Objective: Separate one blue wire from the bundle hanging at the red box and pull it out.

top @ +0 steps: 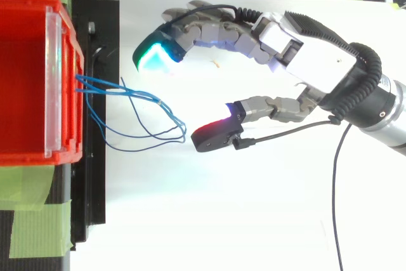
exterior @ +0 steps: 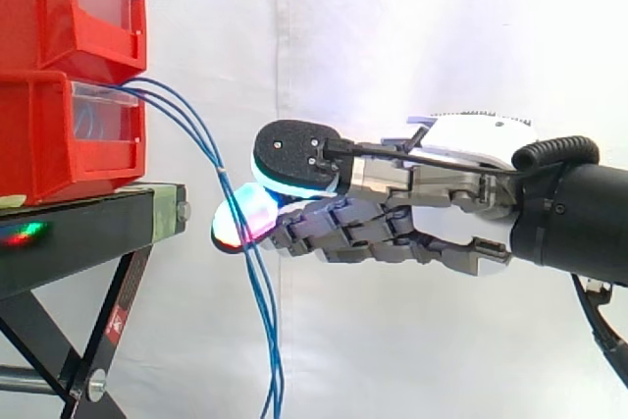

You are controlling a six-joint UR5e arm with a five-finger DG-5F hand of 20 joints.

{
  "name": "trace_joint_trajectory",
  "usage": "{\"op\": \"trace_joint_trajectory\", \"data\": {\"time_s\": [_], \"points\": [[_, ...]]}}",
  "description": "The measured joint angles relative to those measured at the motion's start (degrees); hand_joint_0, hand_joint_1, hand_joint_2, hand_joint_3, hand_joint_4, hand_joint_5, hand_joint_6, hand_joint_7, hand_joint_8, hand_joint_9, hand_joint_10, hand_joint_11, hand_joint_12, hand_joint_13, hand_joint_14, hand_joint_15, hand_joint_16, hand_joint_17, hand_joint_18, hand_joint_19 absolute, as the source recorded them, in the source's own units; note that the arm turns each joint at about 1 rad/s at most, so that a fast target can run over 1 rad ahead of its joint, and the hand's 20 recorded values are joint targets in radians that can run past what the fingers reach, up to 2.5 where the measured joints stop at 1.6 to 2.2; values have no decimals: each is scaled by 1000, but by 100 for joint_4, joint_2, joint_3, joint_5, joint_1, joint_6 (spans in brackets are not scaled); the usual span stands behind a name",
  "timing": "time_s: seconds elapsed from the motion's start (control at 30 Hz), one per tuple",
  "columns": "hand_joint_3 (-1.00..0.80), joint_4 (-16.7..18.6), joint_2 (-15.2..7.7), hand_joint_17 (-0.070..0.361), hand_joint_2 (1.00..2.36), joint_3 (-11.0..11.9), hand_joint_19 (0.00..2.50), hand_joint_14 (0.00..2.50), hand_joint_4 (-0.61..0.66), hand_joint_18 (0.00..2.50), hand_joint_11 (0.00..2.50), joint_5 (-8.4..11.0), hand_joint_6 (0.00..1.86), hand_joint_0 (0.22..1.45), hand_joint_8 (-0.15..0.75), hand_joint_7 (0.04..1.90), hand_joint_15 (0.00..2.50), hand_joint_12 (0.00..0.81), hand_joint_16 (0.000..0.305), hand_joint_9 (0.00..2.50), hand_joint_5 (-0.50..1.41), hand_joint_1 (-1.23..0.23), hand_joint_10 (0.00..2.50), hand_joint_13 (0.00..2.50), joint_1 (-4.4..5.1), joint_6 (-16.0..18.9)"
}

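Note:
Several thin blue wires [exterior: 201, 134] come out between the two stacked red bins [exterior: 49, 144] and hang down in loops past the black stand's edge. From above, the wires [top: 146, 99] fan out to the right of the red box [top: 25, 80]. My hand [exterior: 442, 193] reaches in from the right and is open, thumb spread wide from the fingers. The glowing fingertips [exterior: 240, 218] are level with the hanging strands and overlap them in the side view. Seen from above, the thumb pad [top: 216, 134] sits just right of the outermost loop, and the fingertips [top: 155, 55] lie beyond the bundle.
The bins rest on a black stand [exterior: 88, 233] with crossed legs below. Green tape [top: 32, 220] marks the stand's near corner. A white curtain hangs behind. A thin black cable [top: 339, 176] trails from the wrist.

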Motion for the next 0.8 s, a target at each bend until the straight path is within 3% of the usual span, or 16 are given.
{"op": "trace_joint_trajectory", "data": {"time_s": [0.4, 0.8], "points": [[-500, 7, -1, 124, 1000, 208, 178, 5, 275, 110, 182, 119, 503, 547, 275, 1096, 146, 344, 55, 500, -154, -686, 5, 288, -15, 17], [-500, 10, -1, 122, 1000, 224, 196, 5, 276, 124, 183, 153, 502, 552, 273, 1096, 156, 342, 54, 503, -151, -702, 5, 298, -18, 7]]}}
